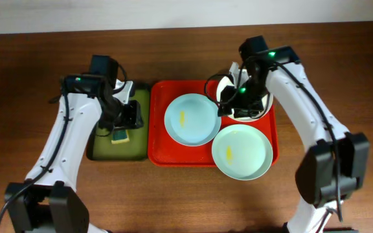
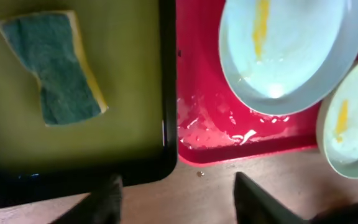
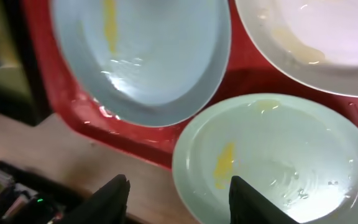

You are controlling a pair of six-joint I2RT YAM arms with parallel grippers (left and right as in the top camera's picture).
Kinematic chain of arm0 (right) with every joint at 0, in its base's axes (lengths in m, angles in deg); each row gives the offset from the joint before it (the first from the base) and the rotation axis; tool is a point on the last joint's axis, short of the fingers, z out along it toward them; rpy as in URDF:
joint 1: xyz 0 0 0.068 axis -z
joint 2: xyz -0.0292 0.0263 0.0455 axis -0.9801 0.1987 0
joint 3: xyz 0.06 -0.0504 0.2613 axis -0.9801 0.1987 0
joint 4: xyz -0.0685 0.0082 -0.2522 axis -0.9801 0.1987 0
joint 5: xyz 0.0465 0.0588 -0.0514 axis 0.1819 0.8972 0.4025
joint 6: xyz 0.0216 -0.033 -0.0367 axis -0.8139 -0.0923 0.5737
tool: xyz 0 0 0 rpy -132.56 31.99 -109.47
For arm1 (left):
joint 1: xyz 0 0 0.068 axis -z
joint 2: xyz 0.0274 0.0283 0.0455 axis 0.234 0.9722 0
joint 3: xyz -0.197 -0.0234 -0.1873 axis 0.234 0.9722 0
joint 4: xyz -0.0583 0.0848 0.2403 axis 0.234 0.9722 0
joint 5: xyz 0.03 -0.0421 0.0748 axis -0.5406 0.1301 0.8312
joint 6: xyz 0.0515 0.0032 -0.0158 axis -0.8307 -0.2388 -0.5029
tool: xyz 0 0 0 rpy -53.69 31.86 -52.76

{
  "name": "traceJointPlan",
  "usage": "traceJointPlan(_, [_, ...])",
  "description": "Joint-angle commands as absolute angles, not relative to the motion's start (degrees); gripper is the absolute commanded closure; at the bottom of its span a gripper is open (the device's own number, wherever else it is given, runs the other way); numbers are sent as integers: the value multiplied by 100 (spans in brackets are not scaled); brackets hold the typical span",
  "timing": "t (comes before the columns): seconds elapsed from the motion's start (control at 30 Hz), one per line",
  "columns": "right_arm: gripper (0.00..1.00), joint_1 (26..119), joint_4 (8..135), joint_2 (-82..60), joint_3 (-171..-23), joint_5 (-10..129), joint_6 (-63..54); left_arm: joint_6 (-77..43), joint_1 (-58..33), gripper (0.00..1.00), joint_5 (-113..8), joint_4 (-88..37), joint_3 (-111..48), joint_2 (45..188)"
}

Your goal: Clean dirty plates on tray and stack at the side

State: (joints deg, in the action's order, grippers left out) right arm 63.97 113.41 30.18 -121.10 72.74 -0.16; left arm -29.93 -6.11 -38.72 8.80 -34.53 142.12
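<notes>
The red tray (image 1: 157, 139) holds three plates. The light blue plate (image 1: 192, 119) lies at its left with a yellow smear. The mint green plate (image 1: 241, 151) lies at the front right, overhanging the rim, also smeared. The white plate (image 1: 259, 111) is at the back right, mostly hidden under my right gripper (image 1: 241, 97), which hovers open and empty. In the right wrist view the blue plate (image 3: 148, 56), white plate (image 3: 328, 37) and mint plate (image 3: 278, 162) show above the open fingers (image 3: 179, 199). My left gripper (image 1: 127, 115) is open and empty over the green tray.
A dark green tray (image 1: 102, 149) lies left of the red tray with a green and yellow sponge (image 1: 120, 136) on it. The sponge also shows in the left wrist view (image 2: 61, 68). Brown wooden table (image 1: 31, 77) surrounds both trays.
</notes>
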Motion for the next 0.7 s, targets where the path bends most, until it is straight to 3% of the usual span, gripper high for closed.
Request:
traceJointPlan(0.0, [47, 6069, 10972, 3396, -12082, 6229, -363, -2809, -504, 41, -3501, 784, -3425, 14205])
traceJointPlan(0.07, [50, 5960, 10517, 3522, -12080, 5969, -361, -2809, -506, 42, -3210, 788, -3425, 14205])
traceJointPlan(0.23, [75, 5936, 10209, 3761, -12060, 5390, -363, -2807, -506, 41, -2380, 342, -3425, 14205])
traceJointPlan(0.3, [75, 5936, 10082, 3761, -11929, 5396, -874, -2508, -508, 35, -2019, 183, -3425, 14205])
traceJointPlan(0.53, [81, 5936, 9588, 3761, -11317, 5717, -916, -2296, -948, 36, -1829, 76, -3425, 14205])
traceJointPlan(0.67, [82, 5936, 9275, 3761, -11096, 5925, -944, -2302, -1623, 33, -2620, 178, -3425, 14205])
